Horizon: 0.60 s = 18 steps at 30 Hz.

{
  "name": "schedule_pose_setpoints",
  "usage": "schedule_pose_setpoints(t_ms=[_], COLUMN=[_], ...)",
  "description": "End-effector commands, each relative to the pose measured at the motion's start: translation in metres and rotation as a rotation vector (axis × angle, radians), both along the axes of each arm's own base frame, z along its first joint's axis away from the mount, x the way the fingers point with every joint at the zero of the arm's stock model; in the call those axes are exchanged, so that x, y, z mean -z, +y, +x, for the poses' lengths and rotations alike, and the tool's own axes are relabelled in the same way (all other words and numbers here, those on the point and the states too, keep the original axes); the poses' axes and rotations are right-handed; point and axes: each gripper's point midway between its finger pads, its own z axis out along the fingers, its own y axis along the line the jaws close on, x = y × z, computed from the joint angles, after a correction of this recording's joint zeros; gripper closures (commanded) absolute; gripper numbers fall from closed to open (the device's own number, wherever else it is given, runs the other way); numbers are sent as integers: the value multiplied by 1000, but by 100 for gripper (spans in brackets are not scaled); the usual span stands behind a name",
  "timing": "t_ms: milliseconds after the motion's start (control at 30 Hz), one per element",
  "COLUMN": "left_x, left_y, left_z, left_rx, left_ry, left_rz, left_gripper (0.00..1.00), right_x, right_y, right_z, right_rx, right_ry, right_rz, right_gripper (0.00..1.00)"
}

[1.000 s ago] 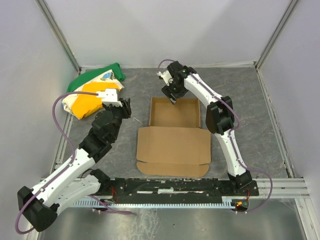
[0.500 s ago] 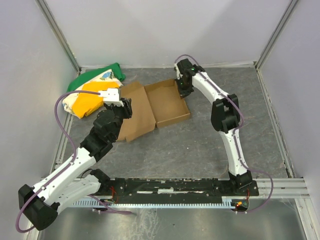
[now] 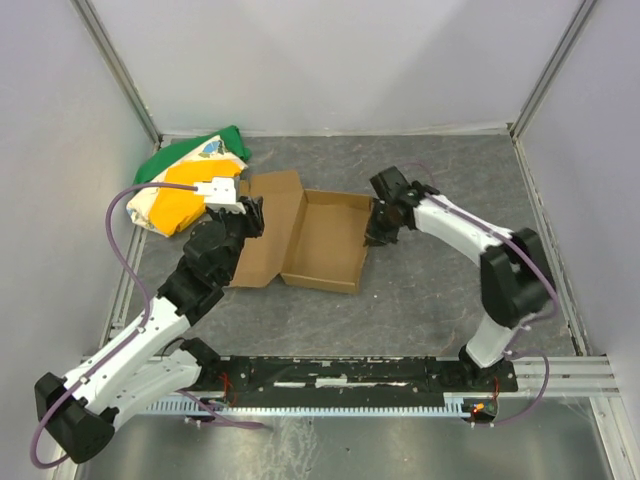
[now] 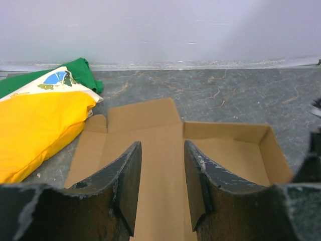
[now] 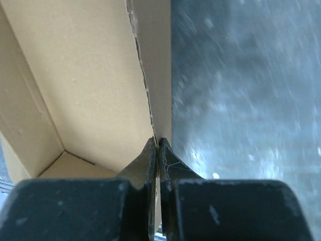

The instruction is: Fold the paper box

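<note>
Grey table (image 3: 450, 170), cloth bundle (image 3: 172, 205) seemingly touching box (image 3: 320, 240)

Left arm (image 3: 150, 330): extends from the near-left base diagonally toward the far right. Left gripper (image 4: 161, 145): jaws parted, nothing between them. Right arm (image 3: 455, 225): elbow bent, forearm running left. Right gripper (image 5: 157, 143): pinched tight on the paper box (image 5: 95, 75) wall.

Soft, even light fills the top view, with only faint shadows beneath the left arm (image 3: 160, 315). The right wrist view blurs the grey tabletop (image 5: 241, 100) at 3 o'clock into streaks with pale glints; the paper box (image 5: 85, 75) looks sharper. Left gripper fingers (image 4: 128, 181) at 6 o'clock are soft
</note>
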Motion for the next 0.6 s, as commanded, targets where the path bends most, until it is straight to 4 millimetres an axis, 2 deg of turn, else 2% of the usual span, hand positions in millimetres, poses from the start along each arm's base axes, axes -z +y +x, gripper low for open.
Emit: schedule_pose_setpoints(t_ms=[0, 133, 300, 367, 400, 433, 467, 500, 567], left_x=[-20, -19, -17, -16, -15, -14, -12, -11, -8], left_y=[-1, -3, -3, -4, -4, -5, -5, -6, -6], left_z=[-2, -2, -1, -1, 0, 0, 1, 1, 2], left_rx=[10, 19, 12, 16, 15, 17, 18, 18, 16], left_ry=[-52, -49, -44, -42, -38, -35, -31, -28, -22], left_rz=[-73, -74, -68, -71, -70, -67, -65, -62, -56], left_gripper=[53, 53, 53, 52, 51, 50, 50, 49, 49], right_x=[-11, -12, -21, -28, -30, -36, -45, -52, -71], right_y=[-25, -49, -54, -48, -45, -37, -25, -12, 17], right_z=[-7, -33, -62, -73, -76, -76, -76, -76, -86], right_rx=[314, 451, 614, 681, 698, 712, 700, 673, 592], right_ry=[-84, -87, -115, -130, -132, -146, -168, -173, -179], right_rz=[95, 96, 219, 285, 304, 352, 415, 466, 524], right_gripper=[97, 99, 97, 91, 86, 76, 65, 59, 53])
